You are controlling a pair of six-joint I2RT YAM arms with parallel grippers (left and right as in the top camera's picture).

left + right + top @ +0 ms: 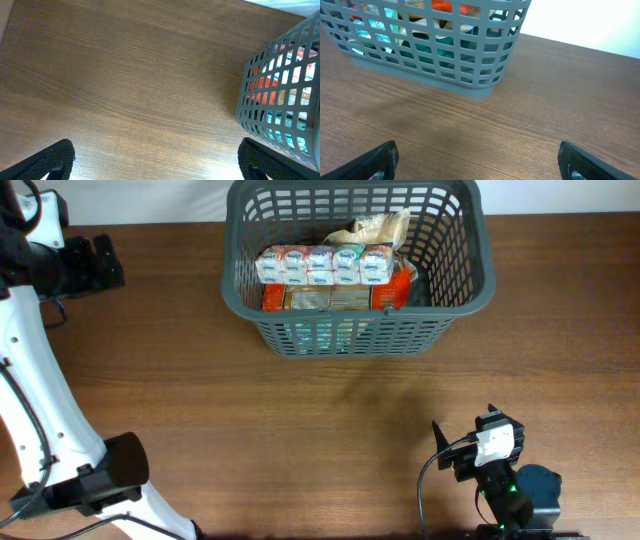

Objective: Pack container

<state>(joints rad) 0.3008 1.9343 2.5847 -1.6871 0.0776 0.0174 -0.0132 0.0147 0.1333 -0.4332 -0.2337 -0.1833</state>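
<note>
The dark grey lattice container [350,335] stands at the far middle of the table. It holds a row of white snack packs [322,265], an orange pack [402,286] and a tan bag [376,228]. My left gripper [108,265] is open and empty at the far left, well apart from the container; its wrist view [156,162] shows the container's side [275,100] at the right. My right gripper [446,448] is open and empty near the front edge, right of centre; its wrist view [480,160] shows the container [430,60] ahead.
The wooden table [300,430] fills the views. The left arm's white links and black base [110,470] stand at the front left. The right arm's base [525,490] sits at the front right edge.
</note>
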